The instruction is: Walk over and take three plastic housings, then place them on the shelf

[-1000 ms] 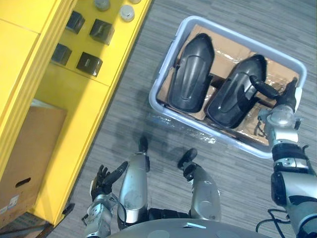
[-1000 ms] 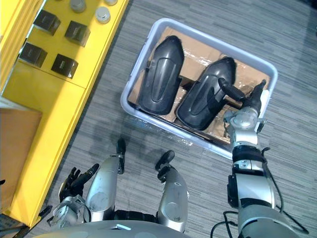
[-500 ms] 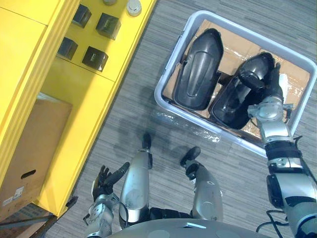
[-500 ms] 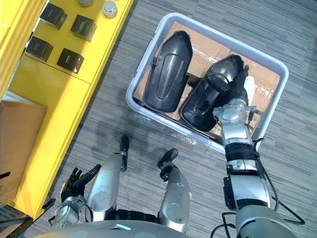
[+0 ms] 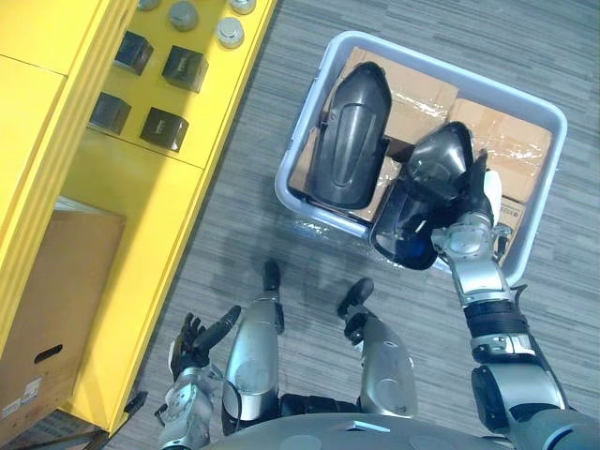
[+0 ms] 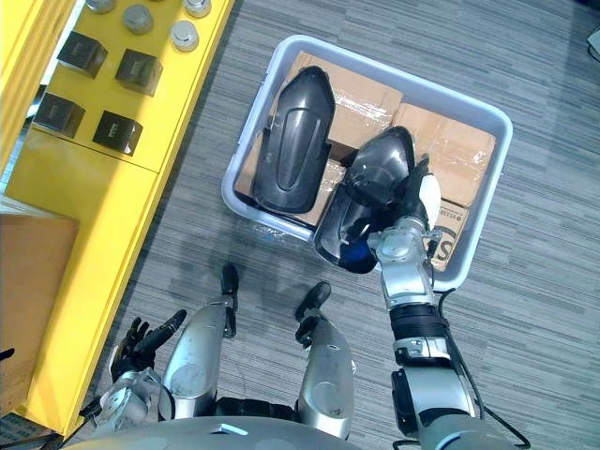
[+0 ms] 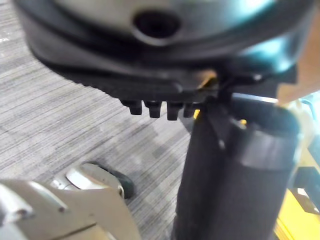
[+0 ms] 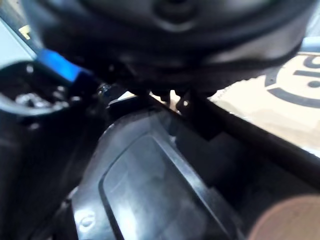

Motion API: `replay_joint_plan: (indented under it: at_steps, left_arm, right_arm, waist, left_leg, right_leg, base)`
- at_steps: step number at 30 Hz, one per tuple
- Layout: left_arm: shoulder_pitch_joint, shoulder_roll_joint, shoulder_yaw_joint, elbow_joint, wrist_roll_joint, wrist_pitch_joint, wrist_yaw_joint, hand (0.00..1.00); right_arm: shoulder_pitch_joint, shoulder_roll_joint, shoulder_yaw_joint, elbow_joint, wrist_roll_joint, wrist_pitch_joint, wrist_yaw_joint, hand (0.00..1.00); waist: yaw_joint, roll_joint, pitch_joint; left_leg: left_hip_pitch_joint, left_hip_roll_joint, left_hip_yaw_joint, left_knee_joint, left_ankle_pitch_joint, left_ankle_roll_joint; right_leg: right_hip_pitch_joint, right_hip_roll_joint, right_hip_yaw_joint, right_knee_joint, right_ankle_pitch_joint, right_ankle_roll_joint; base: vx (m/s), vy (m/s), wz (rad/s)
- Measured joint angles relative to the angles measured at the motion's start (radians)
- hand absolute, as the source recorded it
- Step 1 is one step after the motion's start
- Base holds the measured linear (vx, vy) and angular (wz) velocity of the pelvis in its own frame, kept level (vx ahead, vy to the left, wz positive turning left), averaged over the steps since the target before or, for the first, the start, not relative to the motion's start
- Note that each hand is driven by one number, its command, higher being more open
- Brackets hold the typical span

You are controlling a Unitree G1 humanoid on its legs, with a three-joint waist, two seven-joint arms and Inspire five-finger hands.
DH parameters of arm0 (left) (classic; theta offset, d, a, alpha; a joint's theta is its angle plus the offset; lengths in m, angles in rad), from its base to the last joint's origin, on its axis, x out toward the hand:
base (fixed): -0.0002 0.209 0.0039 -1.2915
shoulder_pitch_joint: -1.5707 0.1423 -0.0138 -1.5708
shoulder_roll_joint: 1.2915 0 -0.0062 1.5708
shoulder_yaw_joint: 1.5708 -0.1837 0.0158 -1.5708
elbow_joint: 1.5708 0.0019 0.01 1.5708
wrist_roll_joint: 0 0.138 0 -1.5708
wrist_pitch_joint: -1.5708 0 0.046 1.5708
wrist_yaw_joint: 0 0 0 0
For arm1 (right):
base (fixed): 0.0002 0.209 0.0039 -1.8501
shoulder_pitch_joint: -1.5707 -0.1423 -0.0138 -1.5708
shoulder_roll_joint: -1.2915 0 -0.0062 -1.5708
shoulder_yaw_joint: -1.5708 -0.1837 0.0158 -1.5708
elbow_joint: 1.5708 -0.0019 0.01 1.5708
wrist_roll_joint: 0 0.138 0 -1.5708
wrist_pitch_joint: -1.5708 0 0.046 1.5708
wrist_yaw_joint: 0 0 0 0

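Floor (image 5: 244,216): grey carpet with fine stripes, evenly lit. Left side: yellow shelf (image 5: 150,206), its upper surface carrying four black boxes (image 5: 164,128) and round metal caps (image 5: 230,33). A cardboard box (image 5: 56,300) sits on a lower level.

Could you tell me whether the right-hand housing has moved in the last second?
Yes. Pushed by the right hand, the housing has tipped up, its near end now over the bin's near rim instead of lying flat inside.
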Motion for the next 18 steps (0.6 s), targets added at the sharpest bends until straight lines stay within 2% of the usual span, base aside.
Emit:
replay_joint_plan:
  at_steps: [4,8,18]
  left_arm:
    - [0.000,0.005,0.000,-0.001,0.000,-0.004,0.010,1.00]
    - [0.000,0.006,-0.001,-0.002,0.000,-0.006,0.015,1.00]
    - [0.000,0.006,-0.002,-0.001,0.000,-0.006,0.023,1.00]
  right_arm:
    - [0.055,0.047,0.001,-0.059,0.000,-0.007,-0.058,1.00]
    - [0.065,0.073,0.000,-0.062,0.001,-0.022,-0.122,1.00]
    - [0.165,0.075,-0.001,-0.160,0.004,-0.024,-0.116,1.00]
  waist:
    - [-0.002,-0.013,-0.006]
    - [-0.004,-0.015,-0.006]
    - [-0.013,-0.017,-0.006]
  left_leg:
    - [0.020,-0.005,0.008,-0.015,0.002,0.002]
    - [0.023,-0.006,0.011,-0.018,0.003,0.003]
    - [0.040,-0.011,0.026,-0.035,0.007,0.004]
  right_leg:
    - [0.016,-0.001,0.004,-0.015,0.006,0.006]
    - [0.018,-0.001,0.006,-0.022,0.012,0.007]
    - [0.022,-0.001,0.021,-0.033,0.021,0.010]
  base:
    - [0.00,0.007,-0.01]
    - [0.00,0.004,-0.01]
    - [0.00,0.007,-0.03]
